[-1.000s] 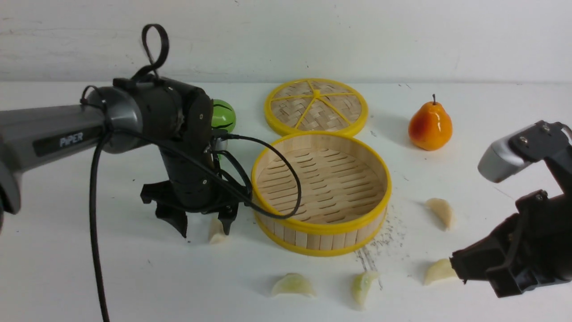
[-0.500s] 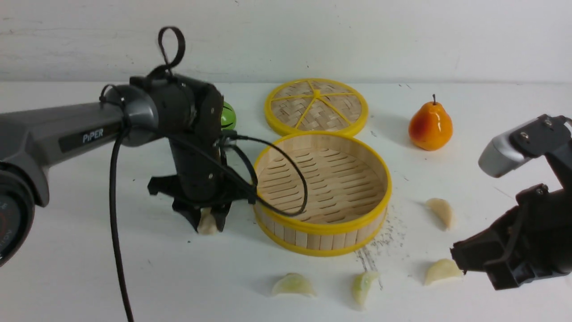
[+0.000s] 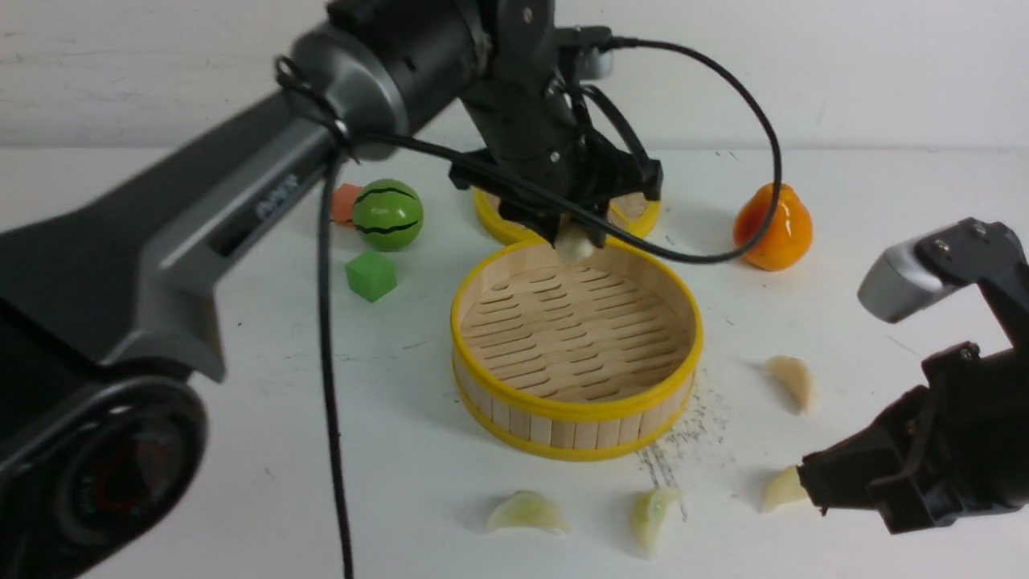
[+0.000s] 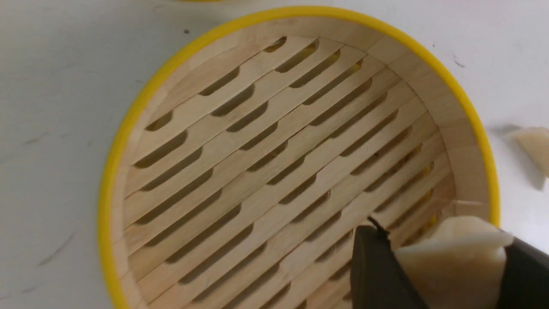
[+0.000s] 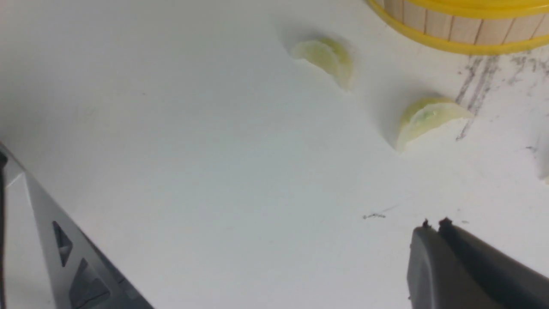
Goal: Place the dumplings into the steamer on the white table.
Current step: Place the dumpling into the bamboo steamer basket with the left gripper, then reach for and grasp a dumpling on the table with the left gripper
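On the white table (image 3: 386, 498), holding one dumpling (image 3: 574, 245) clamped in left gripper (image 3: 572, 233) fingers, above the steamer (image 3: 579, 412). Leaving its slatted floor open inside the rim. With right gripper (image 5: 435, 225) fingers nearly together, near another dumpling (image 3: 781, 489).

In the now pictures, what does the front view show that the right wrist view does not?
Only the front view: the left pincer gripping a dumpling, the pear, the green cube.
Only the right wrist view: a grey metal bracket with holes.
Both: the steamer's wall, two greenish dumplings, the right pincer.
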Robot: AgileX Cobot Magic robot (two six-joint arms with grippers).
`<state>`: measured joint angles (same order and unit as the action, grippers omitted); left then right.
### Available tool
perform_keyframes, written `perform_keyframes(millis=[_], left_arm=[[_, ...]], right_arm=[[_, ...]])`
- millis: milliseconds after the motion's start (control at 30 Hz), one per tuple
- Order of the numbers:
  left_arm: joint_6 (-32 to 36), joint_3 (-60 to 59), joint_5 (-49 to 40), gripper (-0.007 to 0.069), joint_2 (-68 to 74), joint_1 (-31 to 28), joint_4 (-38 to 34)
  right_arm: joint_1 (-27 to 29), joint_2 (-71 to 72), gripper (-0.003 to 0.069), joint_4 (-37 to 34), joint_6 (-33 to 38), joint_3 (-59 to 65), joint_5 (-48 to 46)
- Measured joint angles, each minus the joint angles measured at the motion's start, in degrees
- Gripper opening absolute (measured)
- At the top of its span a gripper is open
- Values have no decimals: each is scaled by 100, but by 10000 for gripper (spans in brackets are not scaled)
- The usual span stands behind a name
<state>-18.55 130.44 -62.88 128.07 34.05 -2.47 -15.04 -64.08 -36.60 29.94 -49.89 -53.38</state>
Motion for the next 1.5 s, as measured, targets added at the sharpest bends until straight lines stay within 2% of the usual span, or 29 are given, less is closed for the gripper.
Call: perform_keyframes(millis=[200,400,500,533,567,667,767,900,1067,1200,1267,1333,1400,1500], left_arm=[[-306,126,491,278,900,-7,10],[-334,137,1091,278,1141,-7,16],[-347,156,1327,342,1141,-7,57],[-347,159,1331,342,1141,-7,57],[-347,162,1325,380,1134,-7,69],[-237,326,735,522,1051,-7,108],[68,708,-107,589,835,-7,126],[517,1174,-744,590,349,-7,169],[870,1079,-836,545,-447,-7,174],[1216,222,-836,516,-1288,-7,169],[1549,-739,-836,507,-1911,-7,154],[2079,-1855,-836,505,-2563,-7,7],[2517,-2421,-836,505,-2825,-7,-174],[3577,-3739,-836,503,-3279,-7,-662]], right_arm=[[0,0,18,-34,0,0,-485],[0,0,22,-40,0,0,-565],[0,0,25,-40,0,0,-565],[0,0,25,-40,0,0,-565],[0,0,27,-40,0,0,-565],[0,0,31,-40,11,0,-558],[0,0,32,-40,42,0,-449],[0,0,36,-40,62,0,-359],[0,6,41,-40,62,0,-414],[0,144,43,-24,67,0,-525],[0,326,46,-2,67,0,-555],[0,526,49,60,67,0,-563],[0,627,50,91,67,0,-563],[0,763,52,111,67,0,-563]])
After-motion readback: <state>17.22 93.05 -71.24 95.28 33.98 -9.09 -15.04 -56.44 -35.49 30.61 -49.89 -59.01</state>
